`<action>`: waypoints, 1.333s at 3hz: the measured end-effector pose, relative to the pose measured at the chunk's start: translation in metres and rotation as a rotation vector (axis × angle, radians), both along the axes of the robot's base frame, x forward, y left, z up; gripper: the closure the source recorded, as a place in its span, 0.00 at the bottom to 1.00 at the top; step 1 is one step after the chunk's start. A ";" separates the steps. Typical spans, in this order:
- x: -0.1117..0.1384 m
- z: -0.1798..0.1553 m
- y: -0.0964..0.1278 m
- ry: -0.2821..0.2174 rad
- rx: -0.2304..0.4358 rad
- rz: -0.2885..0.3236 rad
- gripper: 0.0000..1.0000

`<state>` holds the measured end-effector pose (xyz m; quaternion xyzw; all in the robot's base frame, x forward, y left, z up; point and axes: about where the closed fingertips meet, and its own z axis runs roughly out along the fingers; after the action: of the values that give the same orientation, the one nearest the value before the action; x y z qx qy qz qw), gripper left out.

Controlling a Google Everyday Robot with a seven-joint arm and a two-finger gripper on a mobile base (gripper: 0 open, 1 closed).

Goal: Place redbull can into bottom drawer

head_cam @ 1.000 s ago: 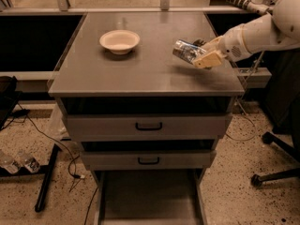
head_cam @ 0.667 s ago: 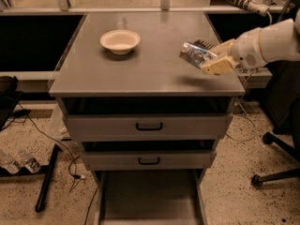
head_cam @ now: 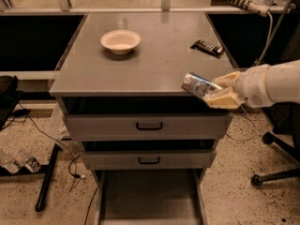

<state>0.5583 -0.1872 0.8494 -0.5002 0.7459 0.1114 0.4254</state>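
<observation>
Gripper (head_cam: 219,93) clamps the redbull can (head_cam: 198,84) over the desk (head_cam: 154,55) front corner; bottom drawer (head_cam: 150,198) open below, drop pending.

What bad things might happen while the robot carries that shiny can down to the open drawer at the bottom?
The hand holds the redbull can tilted and by one end, at the front right edge of the cabinet top, so it might slip and drop outside the drawer. The bottom drawer sits low, beneath two upper drawers; the can or the arm might bump their fronts on the way down.
</observation>
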 end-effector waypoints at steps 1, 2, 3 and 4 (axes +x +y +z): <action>-0.032 -0.060 0.010 0.043 -0.004 -0.014 1.00; -0.050 -0.135 0.020 0.105 0.006 -0.044 1.00; -0.050 -0.135 0.020 0.105 0.006 -0.044 1.00; -0.045 -0.178 0.031 0.183 0.019 -0.041 1.00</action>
<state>0.5131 -0.1560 0.6710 -0.4685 0.7906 0.1549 0.3625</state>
